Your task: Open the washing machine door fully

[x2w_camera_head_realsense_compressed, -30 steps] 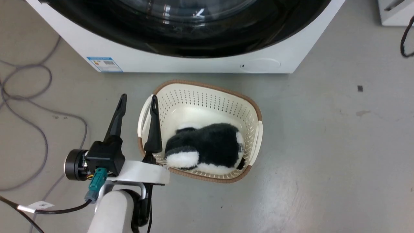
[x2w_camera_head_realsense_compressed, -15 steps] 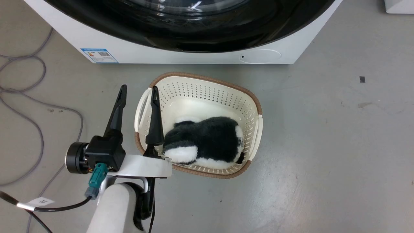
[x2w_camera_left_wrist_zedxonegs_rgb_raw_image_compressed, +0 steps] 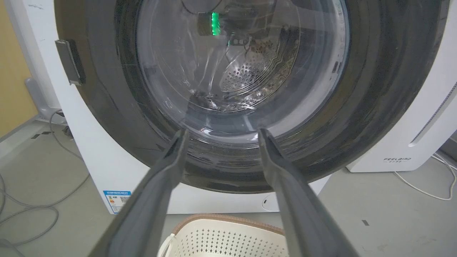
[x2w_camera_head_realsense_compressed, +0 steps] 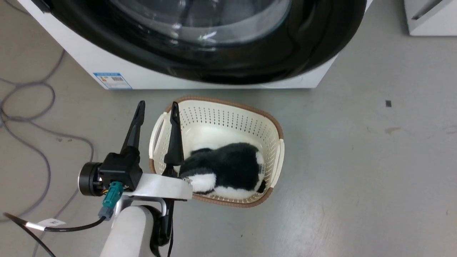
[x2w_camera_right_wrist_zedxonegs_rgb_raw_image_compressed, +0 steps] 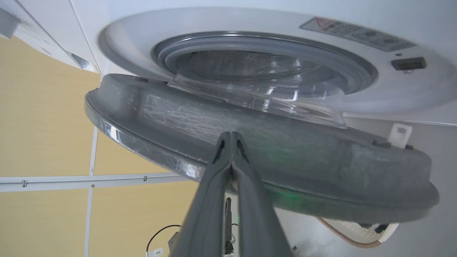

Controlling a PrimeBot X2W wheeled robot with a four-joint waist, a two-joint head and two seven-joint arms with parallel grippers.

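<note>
Grey concrete floor (x2w_camera_head_realsense_compressed: pixel 357 160) with loose cables (x2w_camera_head_realsense_compressed: pixel 43 117) on the left of the head view, and the washing machine (x2w_camera_head_realsense_compressed: pixel 150 80) sits across the top of that frame. So the washing machine door (x2w_camera_right_wrist_zedxonegs_rgb_raw_image_compressed: pixel 285 167) is already cracked open. In the right wrist view it hangs off the white front at an angle, glass bowl poking back toward the drum opening, with a clear gap on the right of that frame. Right gripper (x2w_camera_right_wrist_zedxonegs_rgb_raw_image_compressed: pixel 231 137) has its two fingers pinched flat together with nothing between them. The tips are right at the door's dark rim, which runs left to right across that frame, but I can't tell if they actually touch it. Left gripper (x2w_camera_head_realsense_compressed: pixel 158 105) is spread wide and empty, low over the left rim of the laundry basket (x2w_camera_head_realsense_compressed: pixel 228 103) holding a black-and-white plush toy (x2w_camera_head_realsense_compressed: pixel 228 167), with the door up ahead and well apart. Looks to me like the right arm is nearer, so swinging the door outward, away from the machine's front, is its job.
</note>
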